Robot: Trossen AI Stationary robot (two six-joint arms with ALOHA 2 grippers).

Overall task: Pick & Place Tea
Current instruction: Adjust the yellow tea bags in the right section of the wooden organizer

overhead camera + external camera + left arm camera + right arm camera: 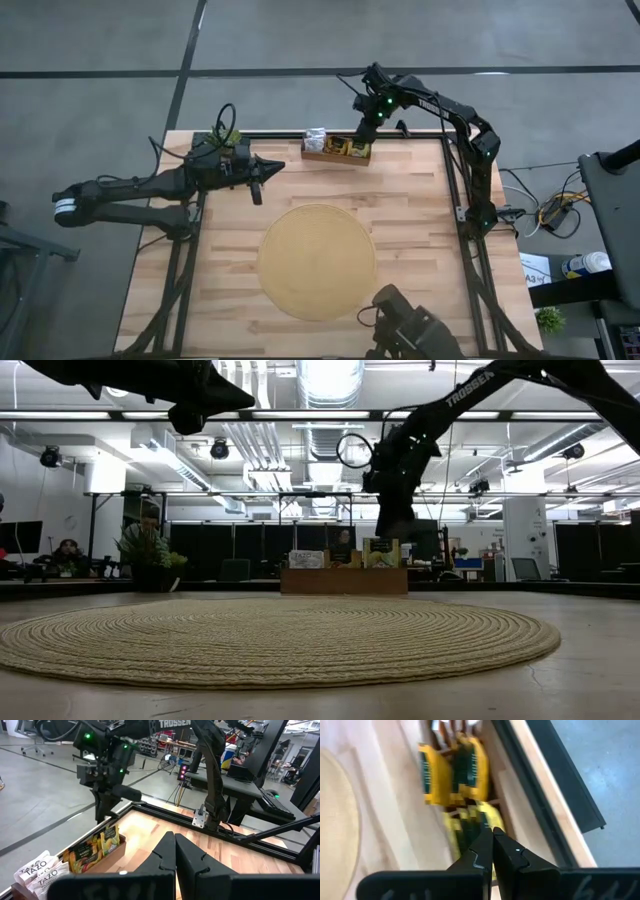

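Yellow-green and white tea [338,146] sits packed in the tray [336,155] at the counter's [420,215] far edge; none lies on the mat [317,262]; right tool [492,836] hovers closed and empty above the sachets; left tool [279,165] waits closed nearby; all placing remains.

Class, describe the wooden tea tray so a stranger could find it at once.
Start at the round woven mat mid-table. Beyond it, at the table's far edge, sits the small wooden tray. It alone stands sachets upright: white ones at one end, yellow-green ones beside them.

Dark arms, white TROSSEN lettering, green lights, black cables.
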